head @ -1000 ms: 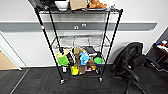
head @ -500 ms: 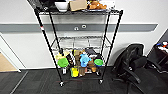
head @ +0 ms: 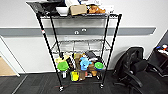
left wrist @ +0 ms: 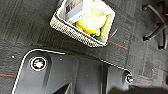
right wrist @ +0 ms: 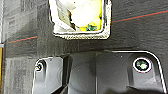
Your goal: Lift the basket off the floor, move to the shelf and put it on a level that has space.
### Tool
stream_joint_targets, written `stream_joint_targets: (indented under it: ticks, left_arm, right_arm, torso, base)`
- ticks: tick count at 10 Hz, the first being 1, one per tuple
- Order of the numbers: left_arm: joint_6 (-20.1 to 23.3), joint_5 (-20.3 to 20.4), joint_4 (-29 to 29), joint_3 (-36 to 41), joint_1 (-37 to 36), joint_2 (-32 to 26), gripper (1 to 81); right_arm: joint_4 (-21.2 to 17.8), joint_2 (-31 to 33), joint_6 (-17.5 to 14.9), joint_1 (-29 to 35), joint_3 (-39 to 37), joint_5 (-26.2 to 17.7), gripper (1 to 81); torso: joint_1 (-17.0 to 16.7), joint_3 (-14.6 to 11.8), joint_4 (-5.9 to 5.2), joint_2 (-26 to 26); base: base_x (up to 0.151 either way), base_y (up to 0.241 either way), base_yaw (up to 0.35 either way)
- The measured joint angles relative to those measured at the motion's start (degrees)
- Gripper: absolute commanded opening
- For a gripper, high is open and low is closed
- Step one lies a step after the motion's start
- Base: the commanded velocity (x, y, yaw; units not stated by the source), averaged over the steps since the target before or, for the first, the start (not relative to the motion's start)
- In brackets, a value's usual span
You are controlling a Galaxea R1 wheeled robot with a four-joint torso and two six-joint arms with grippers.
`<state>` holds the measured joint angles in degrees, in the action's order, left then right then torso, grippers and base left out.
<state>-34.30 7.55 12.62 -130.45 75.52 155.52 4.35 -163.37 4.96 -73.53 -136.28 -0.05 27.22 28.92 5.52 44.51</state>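
Left wrist view is showing the basket [left wrist: 75, 31] sitting on the floor [left wrist: 22, 25], ahead of my left claw, with yellow and white things inside; my right wrist is seeing the same basket [right wrist: 82, 33] just ahead. I cannot tell how far either claw is opening. Ahead, the shelf [head: 113, 47] is standing, its middle level [head: 75, 46] lying bare.
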Motion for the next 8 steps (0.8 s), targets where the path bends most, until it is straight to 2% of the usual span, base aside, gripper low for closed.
stream_joint_targets:
  ticks: [5, 6, 8]
  left_arm:
    - [-0.04, -0.05, -0.46, -1.33, -0.06, -0.28, 81.1]
    - [-0.06, -0.05, -0.8, -1.33, -0.22, -0.3, 81.1]
    - [-0.04, -0.06, -0.88, -1.3, -0.2, -0.3, 81.1]
  right_arm:
    - [0.02, -0.04, -0.01, -1.05, -0.83, -0.24, 81.1]
    - [0.02, -0.02, -0.01, -0.94, -0.85, -0.2, 81.1]
    - [0.02, -0.04, -0.04, -0.89, -1.05, -0.3, 81.1]
  torso:
    - [6.14, 0.09, 0.0, 9.77]
    - [7.14, 0.7, 0.0, 11.52]
    - [9.24, 3.67, 0.0, 14.8]
  base:
    - [0.0, 0.0, 0.0]
    - [0.0, 0.0, 0.0]
    - [0.0, 0.0, 0.0]
